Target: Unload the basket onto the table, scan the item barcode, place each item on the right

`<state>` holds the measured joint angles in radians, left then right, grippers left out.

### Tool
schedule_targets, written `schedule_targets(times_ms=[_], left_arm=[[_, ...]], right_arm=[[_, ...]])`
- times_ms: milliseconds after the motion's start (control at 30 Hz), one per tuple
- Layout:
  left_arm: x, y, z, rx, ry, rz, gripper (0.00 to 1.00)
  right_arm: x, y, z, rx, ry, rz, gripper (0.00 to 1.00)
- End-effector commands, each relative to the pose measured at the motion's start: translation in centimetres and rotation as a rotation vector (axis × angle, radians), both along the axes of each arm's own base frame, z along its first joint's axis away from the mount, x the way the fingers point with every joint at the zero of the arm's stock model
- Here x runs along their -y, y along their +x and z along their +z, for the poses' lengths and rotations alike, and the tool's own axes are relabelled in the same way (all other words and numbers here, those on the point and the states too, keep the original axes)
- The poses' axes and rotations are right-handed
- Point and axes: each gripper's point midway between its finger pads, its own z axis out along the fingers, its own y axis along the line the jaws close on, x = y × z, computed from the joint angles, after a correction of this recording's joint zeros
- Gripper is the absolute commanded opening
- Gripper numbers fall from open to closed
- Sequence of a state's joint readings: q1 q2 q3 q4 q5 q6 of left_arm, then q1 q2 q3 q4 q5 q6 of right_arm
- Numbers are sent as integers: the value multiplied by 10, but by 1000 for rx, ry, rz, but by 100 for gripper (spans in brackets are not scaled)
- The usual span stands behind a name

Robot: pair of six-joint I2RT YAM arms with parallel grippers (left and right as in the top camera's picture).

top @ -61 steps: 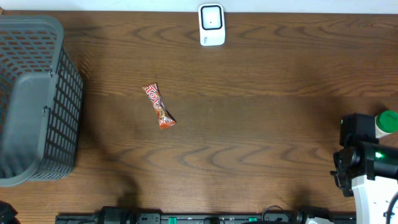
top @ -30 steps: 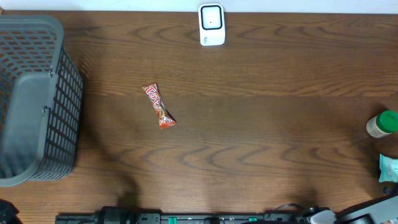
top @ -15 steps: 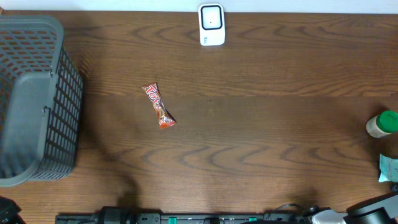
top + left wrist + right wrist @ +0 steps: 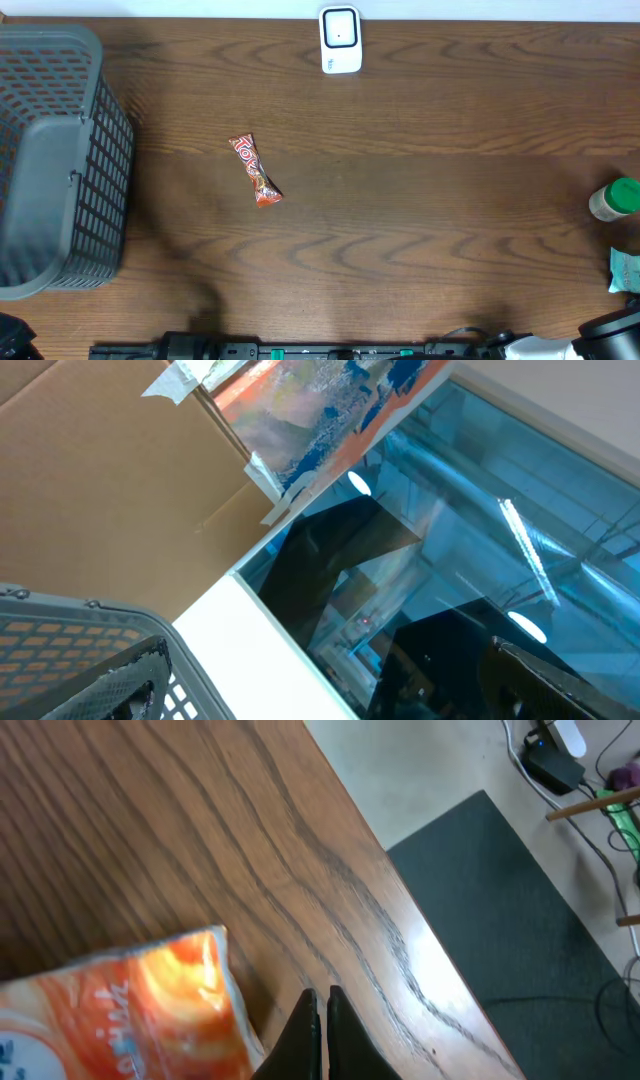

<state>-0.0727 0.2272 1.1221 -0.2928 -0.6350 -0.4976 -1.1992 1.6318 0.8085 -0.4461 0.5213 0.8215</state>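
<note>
Zero progress on pickup — right gripper (image 4: pixel 318 1020) closed empty, left jaws wide — I next reach for the orange packet (image 4: pixel 255 170).

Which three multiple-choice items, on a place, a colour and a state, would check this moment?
1. On the table, the scanner stands at: A the near edge; B the far edge, about midway; C the left edge.
2. The bottle has a cap that is: A red; B white; C green.
3. The right gripper is: A shut, holding nothing; B wide open; C shut on the bottle.

1 B: the overhead view shows it at the edge opposite the arms.
2 C: the cap at the right edge is green.
3 A: the wrist view shows its fingers pressed together with nothing between them.
</note>
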Motion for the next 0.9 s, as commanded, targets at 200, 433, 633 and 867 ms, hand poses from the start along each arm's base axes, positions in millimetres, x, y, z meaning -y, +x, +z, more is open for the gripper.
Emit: schedule_targets(times_ms=[200, 433, 633, 867], left_arm=[[-1, 3, -4, -25, 1, 10, 98], [0, 13, -8, -55, 3, 10, 98], [1, 26, -8, -80, 4, 10, 98], [1, 29, -8, -83, 5, 10, 98]], right_arm=[[1, -6, -24, -72, 39, -2, 1], [17, 2, -21, -35, -30, 4, 1], [29, 41, -26, 104, -45, 119, 2], [19, 99, -48, 231, -11, 238, 2]])
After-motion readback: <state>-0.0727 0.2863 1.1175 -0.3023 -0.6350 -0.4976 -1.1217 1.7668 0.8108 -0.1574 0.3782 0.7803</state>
